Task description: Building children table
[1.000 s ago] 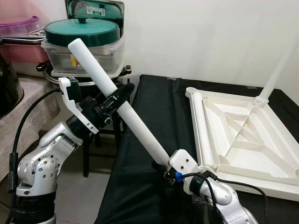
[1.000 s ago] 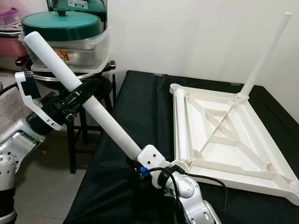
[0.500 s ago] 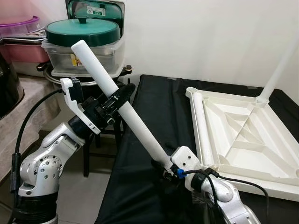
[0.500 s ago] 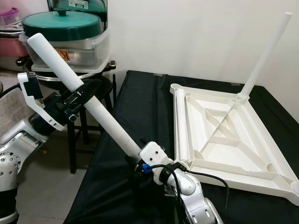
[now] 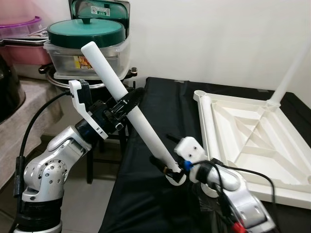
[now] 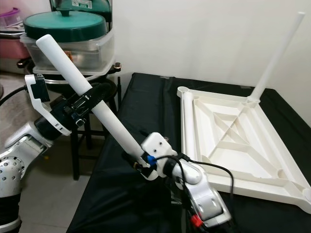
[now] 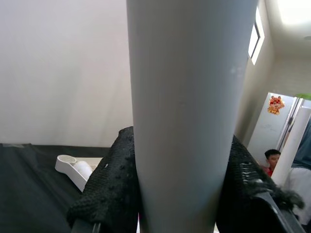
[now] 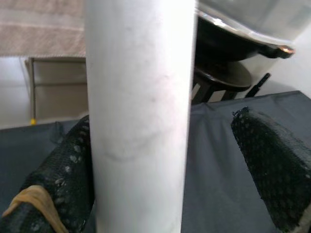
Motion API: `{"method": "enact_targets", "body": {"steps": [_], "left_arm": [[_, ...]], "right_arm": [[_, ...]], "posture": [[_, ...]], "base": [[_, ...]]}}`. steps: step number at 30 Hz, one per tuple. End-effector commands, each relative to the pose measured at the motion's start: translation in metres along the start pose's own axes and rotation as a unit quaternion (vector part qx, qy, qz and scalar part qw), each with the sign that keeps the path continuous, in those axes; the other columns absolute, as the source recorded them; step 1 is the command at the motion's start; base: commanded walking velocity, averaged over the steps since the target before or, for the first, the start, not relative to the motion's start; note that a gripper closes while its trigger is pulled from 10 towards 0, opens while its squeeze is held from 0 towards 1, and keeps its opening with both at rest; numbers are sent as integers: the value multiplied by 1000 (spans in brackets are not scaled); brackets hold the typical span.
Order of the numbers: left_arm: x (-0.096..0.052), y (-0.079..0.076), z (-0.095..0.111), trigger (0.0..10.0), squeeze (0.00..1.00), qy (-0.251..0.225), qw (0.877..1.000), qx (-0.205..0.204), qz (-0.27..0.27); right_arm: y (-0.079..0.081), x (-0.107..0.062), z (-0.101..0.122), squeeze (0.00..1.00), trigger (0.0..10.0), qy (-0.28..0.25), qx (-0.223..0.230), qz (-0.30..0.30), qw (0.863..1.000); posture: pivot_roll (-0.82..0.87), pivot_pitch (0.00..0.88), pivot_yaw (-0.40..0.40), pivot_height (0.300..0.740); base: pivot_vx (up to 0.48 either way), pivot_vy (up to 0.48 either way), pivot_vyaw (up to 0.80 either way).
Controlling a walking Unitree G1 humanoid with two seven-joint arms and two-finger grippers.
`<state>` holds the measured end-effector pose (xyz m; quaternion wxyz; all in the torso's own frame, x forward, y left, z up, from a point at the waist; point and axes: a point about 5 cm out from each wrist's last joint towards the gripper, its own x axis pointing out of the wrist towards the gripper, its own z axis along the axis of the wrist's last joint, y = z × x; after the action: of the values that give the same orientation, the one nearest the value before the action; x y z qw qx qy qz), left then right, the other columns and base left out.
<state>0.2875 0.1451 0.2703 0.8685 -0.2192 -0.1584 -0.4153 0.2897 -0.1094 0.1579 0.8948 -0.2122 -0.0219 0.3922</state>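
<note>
Left gripper (image 5: pixel 127 103) is gripping the white tube (image 5: pixel 131 110) on its upper part, jaws pinching it from both sides; the left wrist view is showing black pads (image 7: pixel 114 179) tight against the tube. Tube is leaning steeply, its top end near the green-lidded container (image 5: pixel 86 46), its bottom end over the black-covered desk (image 5: pixel 155 121). Right gripper (image 5: pixel 164 165) is sitting at the tube's bottom end, jaws spread: in the right wrist view one finger (image 8: pixel 63 179) is lying against the tube and the other is standing apart from it. White tabletop (image 5: pixel 252 141) is lying upside down on the desk, beside the right gripper. One leg (image 6: pixel 274 53) is standing upright in its far corner; another tube (image 5: pixel 209 128) is lying along the tabletop's edge nearest the grippers.
</note>
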Motion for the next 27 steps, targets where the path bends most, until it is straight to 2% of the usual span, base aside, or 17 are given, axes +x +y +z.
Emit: {"method": "enact_targets", "body": {"steps": [1,2,3,4,6,11,12,20,22,27], "left_arm": [[4,-5,1,4118,0,2,1000,1,-16],[3,-7,2,4902,0,5,1000,1,-21],[3,-8,2,6549,0,6,1000,0,-25],[3,-8,2,6549,0,6,1000,0,-25],[3,-11,2,10000,0,9,999,-3,-35],[5,-12,0,10000,0,13,999,-3,-41],[6,-12,0,10000,0,14,999,-3,-43],[7,-13,-1,10000,0,20,999,-6,-49],[8,-14,-5,10000,0,26,998,-12,-54],[9,-15,-7,10000,0,29,998,-12,-56]], "right_arm": [[2,2,-3,1000,10000,6,-4,6,1000],[1,6,-10,0,10000,32,-12,10,999],[0,8,-17,0,10000,63,-19,10,998],[0,8,-17,0,10000,63,-19,10,998],[0,13,-23,0,10000,83,-2,14,996],[4,18,-17,0,10000,73,17,36,997],[3,21,-15,0,0,71,26,32,997],[0,28,-4,0,0,44,51,34,997],[3,31,10,0,0,16,42,53,998],[2,33,14,0,0,12,29,49,998]], "posture": [[60,0,-94,740],[63,0,-97,740],[65,0,-99,740],[65,0,-99,740],[68,0,-101,740],[67,0,-100,740],[68,0,-99,740],[68,0,-95,740],[63,0,-90,740],[63,0,-90,740]], "base": [[0,0,0],[0,0,0],[0,0,0],[0,0,0],[0,0,0],[0,0,0],[0,0,0],[0,0,0],[0,0,0],[0,0,0]]}}
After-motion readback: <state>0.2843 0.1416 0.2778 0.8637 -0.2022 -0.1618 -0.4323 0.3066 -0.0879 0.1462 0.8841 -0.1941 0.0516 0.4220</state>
